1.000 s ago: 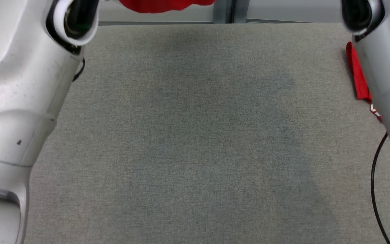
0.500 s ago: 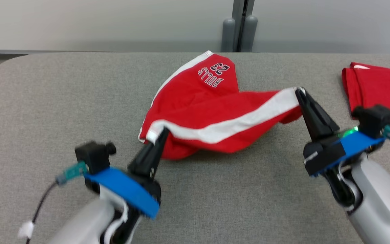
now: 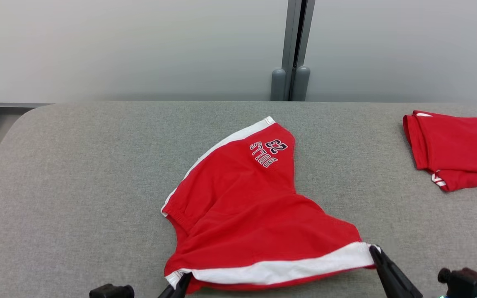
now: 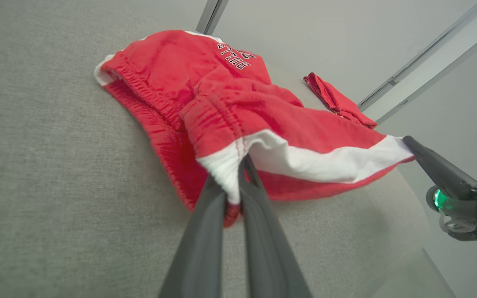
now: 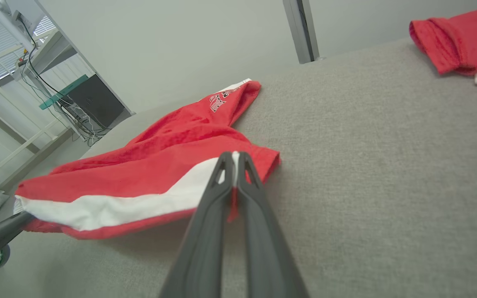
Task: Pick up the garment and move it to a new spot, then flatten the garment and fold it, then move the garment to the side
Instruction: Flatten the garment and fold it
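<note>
The left hand (image 4: 238, 165) is clamped shut on the red basketball shorts (image 3: 242, 207). Its two dark fingers pinch one end of the white stripe (image 3: 288, 267), right where the gathered elastic edge begins. In the left wrist view the cloth bunches between the fingertips and a small red fold hangs just below them.

The right hand (image 5: 234, 159) is also closed tight, its tips nipping the other end of the same stripe at a corner of the fabric. Between the two hands the stripe runs in a nearly straight line, and that near edge is raised slightly off the tabletop (image 3: 77, 186). A shadow shows beneath it in the right wrist view.

From the held edge the rest of the shorts slope away and lie on the grey fabric-covered tabletop, roughly at its middle, rumpled rather than flat. One leg reaches toward the far side and carries the BULLS 23 lettering (image 3: 268, 152), which reads upside down in the head view. A second white stripe borders its left edge.

Well apart, at the far right of the tabletop, lies a folded red garment (image 3: 458, 145). Beyond the far edge stands a pale wall (image 3: 139, 45) with a grey post (image 3: 294, 49) in it.
</note>
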### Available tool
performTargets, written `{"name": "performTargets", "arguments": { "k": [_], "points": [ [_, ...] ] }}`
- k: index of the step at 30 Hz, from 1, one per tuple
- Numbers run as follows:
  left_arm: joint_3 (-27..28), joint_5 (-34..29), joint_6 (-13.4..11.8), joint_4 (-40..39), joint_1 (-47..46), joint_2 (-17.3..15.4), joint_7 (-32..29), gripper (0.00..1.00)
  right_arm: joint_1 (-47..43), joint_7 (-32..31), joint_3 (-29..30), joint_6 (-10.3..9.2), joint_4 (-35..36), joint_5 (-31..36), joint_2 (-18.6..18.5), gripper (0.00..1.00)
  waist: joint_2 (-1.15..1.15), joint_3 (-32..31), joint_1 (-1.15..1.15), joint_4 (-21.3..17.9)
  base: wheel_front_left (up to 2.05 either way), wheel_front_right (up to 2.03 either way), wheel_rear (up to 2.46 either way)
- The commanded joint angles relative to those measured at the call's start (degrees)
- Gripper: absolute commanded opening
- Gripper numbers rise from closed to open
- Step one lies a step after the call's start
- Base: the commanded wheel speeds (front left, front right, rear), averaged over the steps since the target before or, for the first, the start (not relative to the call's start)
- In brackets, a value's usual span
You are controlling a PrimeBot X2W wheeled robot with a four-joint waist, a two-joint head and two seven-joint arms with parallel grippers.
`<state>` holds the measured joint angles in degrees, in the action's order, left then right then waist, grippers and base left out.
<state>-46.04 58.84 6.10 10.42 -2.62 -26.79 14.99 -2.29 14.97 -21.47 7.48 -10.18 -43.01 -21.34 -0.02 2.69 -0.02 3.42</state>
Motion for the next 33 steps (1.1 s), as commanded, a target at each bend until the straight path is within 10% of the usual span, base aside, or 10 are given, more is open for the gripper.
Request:
{"name": "performTargets", "arguments": {
  "k": [1,18,33],
  "points": [
    [0.31,-0.80,-0.27,-0.74,1.20,-0.69,0.24,0.00,-2.98,0.28,0.50,0.03,1.84,0.16,0.59,0.00,0.02,-0.21,0.02,-0.10,0.00,0.00,0.00],
    [2.78,-5.23,0.36,-3.65,-3.79,2.14,0.24,0.00,7.70,-0.55,4.07,0.03,2.05,3.63,-1.97,0.00,0.02,3.00,0.02,1.42,0.00,0.00,0.00],
    [8.14,-6.11,1.54,7.36,-20.89,11.77,0.25,0.00,50.90,-6.87,-6.58,0.03,-27.89,4.42,0.33,0.00,0.02,16.24,0.02,8.73,0.00,0.00,0.00]
  ]
}}
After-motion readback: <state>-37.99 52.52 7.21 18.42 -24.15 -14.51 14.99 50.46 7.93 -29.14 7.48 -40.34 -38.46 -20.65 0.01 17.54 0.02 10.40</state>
